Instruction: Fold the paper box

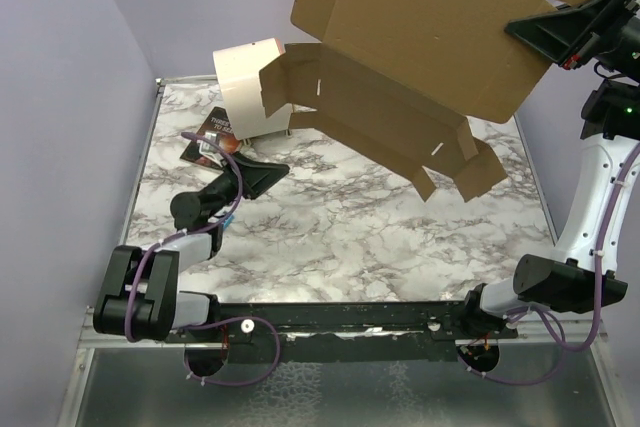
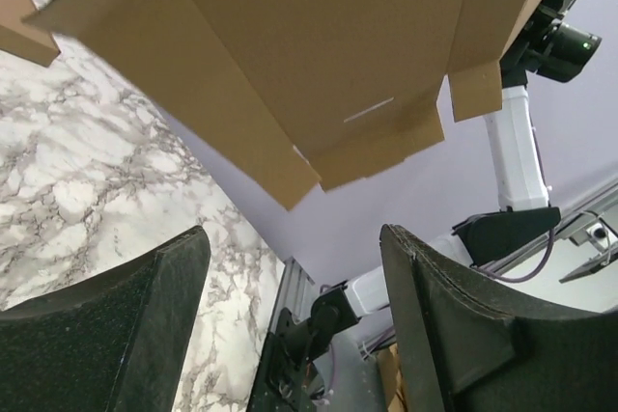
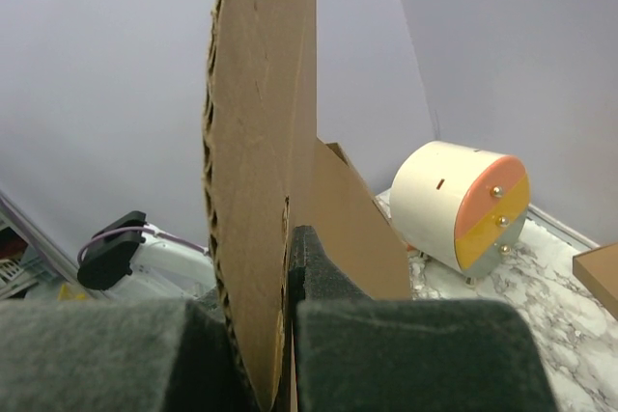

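The paper box [image 1: 430,27] is a big brown cardboard sheet with flaps and slots, hanging tilted in the air above the back right of the table. My right gripper [image 1: 525,29] is shut on its right edge. In the right wrist view the cardboard [image 3: 261,142] stands edge-on, pinched by the right gripper [image 3: 290,238]. My left gripper [image 1: 272,169] is held well above the marble table, left of centre and below the box's lower flaps, apart from them. In the left wrist view the left gripper [image 2: 294,238] is open and empty, with the box's underside [image 2: 290,45] overhead.
A cream cylindrical drum [image 1: 245,82] lies at the back left, partly behind a box flap; its orange and yellow end [image 3: 492,214] shows in the right wrist view. A dark packet [image 1: 205,137] lies in front of it. A small brown box corner [image 3: 599,277] shows at right. Purple walls enclose the marble table [image 1: 350,237].
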Robot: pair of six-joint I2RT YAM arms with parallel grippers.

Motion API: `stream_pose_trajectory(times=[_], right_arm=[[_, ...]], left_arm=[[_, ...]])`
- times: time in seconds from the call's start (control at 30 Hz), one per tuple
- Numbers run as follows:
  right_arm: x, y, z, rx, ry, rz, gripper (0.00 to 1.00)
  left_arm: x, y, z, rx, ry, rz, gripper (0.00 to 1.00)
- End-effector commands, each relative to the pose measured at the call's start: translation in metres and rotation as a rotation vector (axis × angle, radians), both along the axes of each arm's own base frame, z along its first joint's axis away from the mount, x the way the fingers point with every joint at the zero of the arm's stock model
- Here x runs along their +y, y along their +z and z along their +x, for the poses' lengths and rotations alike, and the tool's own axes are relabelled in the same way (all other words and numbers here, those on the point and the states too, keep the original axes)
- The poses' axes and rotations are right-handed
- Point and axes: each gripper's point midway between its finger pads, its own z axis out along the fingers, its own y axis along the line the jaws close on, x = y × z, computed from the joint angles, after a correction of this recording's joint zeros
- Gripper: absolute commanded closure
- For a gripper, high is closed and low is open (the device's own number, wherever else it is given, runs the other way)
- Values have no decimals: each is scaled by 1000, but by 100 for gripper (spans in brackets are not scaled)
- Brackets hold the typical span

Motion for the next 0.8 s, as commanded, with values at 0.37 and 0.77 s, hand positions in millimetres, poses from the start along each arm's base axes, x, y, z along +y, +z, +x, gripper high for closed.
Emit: stream_pose_trajectory(times=[0.37, 0.77], right_arm=[[0, 14, -7, -40, -22, 44, 99], [1, 14, -8, -39, -20, 43, 99]], left_arm=[[52, 1, 34, -141, 234, -12, 30], [49, 3, 87, -67, 239, -86, 44]])
